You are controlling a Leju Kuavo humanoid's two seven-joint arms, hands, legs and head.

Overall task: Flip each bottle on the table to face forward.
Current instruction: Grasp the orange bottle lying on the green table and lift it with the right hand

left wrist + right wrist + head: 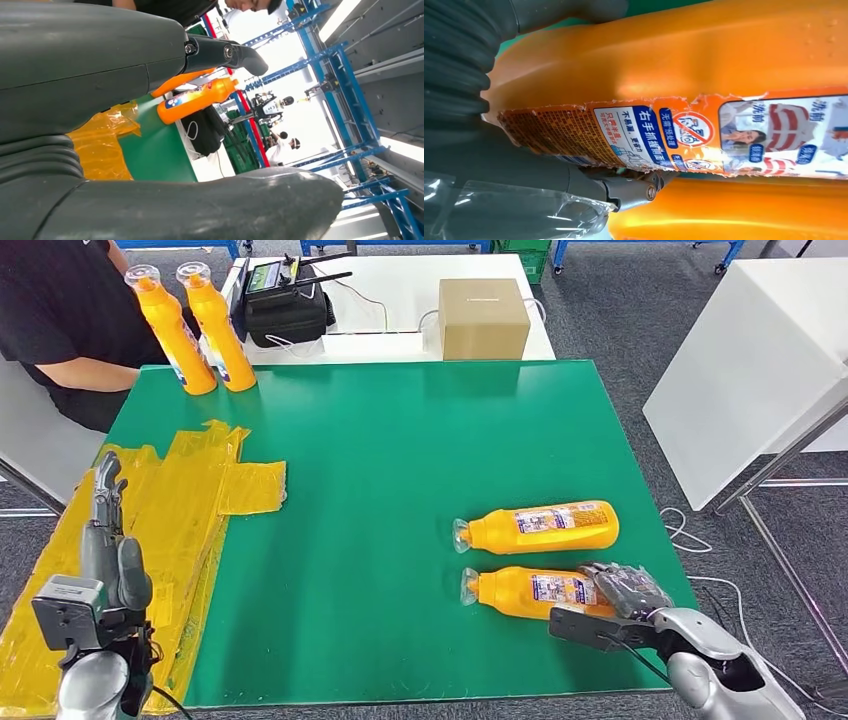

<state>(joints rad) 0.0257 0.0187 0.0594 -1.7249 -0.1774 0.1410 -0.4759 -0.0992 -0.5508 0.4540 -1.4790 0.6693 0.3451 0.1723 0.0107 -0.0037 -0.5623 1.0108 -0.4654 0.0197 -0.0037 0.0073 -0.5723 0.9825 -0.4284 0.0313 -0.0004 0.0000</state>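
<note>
Two orange bottles lie on their sides at the right of the green table (400, 440), caps pointing left: a farther bottle (545, 527) and a nearer bottle (525, 592). My right hand (625, 590), wrapped in clear plastic, grips the base end of the nearer bottle (704, 55), with the thumb on one side and a finger (624, 190) wedged between it and the farther bottle (734, 210). Two more orange bottles (175, 335) (220, 330) stand upright at the far left corner, both bottles (195, 100) seen past my fingers. My left hand (105, 540) is raised, fingers straight, holding nothing.
A crumpled yellow plastic sheet (180, 500) covers the table's left side under my left hand. Behind the table stand a cardboard box (483, 318) and a black bag (288, 305). A person in black (60, 320) sits at the far left. A white table (740, 370) stands to the right.
</note>
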